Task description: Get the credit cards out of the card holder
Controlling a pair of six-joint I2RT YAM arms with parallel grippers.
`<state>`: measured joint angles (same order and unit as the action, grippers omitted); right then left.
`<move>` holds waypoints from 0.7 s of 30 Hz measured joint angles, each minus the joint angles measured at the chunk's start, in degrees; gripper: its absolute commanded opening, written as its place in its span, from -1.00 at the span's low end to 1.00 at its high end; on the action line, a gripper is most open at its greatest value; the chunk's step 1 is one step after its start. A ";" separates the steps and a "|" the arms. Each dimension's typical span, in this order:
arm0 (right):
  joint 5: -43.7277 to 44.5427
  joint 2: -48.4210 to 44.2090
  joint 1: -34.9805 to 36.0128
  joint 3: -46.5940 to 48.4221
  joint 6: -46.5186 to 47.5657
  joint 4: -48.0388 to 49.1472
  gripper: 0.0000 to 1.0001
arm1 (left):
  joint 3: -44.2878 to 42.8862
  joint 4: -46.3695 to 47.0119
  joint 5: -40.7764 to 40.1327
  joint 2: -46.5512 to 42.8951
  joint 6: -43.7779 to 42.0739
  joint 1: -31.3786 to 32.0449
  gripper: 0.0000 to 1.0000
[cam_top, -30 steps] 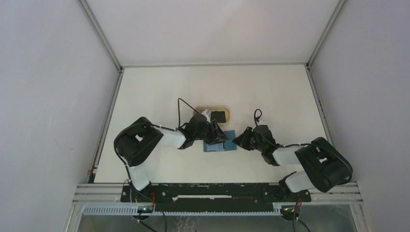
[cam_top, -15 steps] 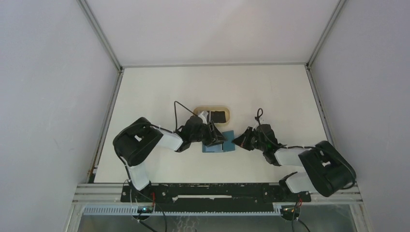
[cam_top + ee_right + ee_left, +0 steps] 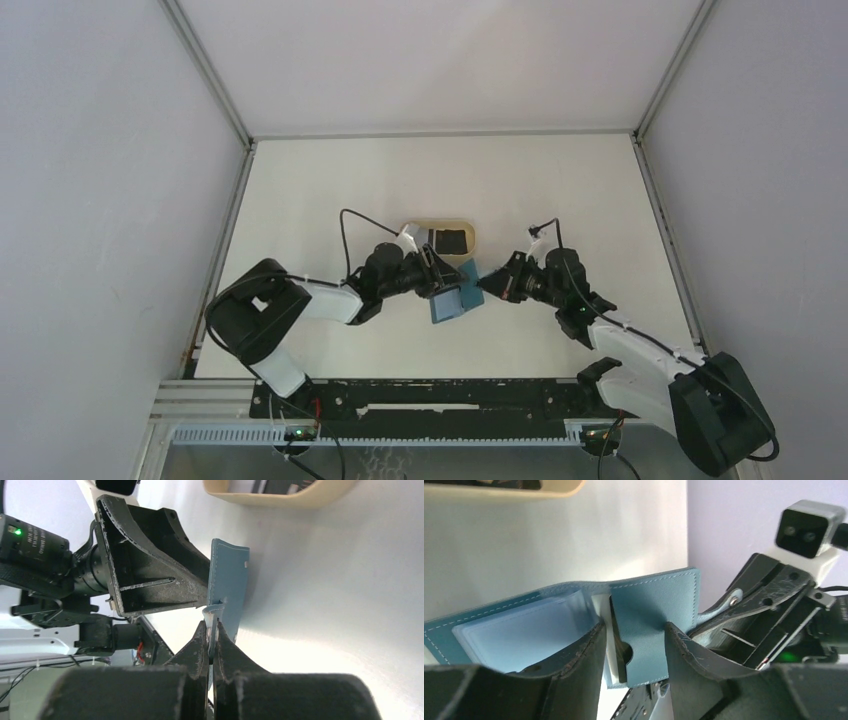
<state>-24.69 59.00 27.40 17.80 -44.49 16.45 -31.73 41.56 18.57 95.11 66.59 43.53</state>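
Only the right gripper had the card holder [image 3: 654, 605], held upright just near of the tan tray [image 3: 280, 499]. Left gripper [image 3: 634, 630] jaws, half spread, faced the card slot. Right gripper [image 3: 210, 635] jaws pinched the snap tab [image 3: 719, 611], apparently stretching it open so the credit cards [image 3: 613, 630] showed edge-on.

The teal-blue card holder [image 3: 450, 298] stands open and upright near the table's middle, just near of the tan tray [image 3: 437, 222]. The left gripper [image 3: 634, 630] is open in front of it, while the right gripper [image 3: 211, 630] pinches its small snap tab [image 3: 213, 611]. White stitching edges its outer panel, and a lighter blue inner pocket [image 3: 519, 632] faces the left wrist camera. A white card [image 3: 600, 611] and a black card [image 3: 617, 647] sit edge-on in the slot beside that pocket, only partly showing. A dark card [image 3: 453, 240] lies flat in the tray.
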 measured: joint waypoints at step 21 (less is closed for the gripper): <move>-8.74 -3.02 -5.35 6.75 -2.97 7.85 -1.00 | 7.67 30.10 -4.15 -6.10 10.38 -1.90 -0.30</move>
<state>-33.43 55.99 22.04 24.56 -47.46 24.29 -24.05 71.66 14.41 89.01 76.97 41.63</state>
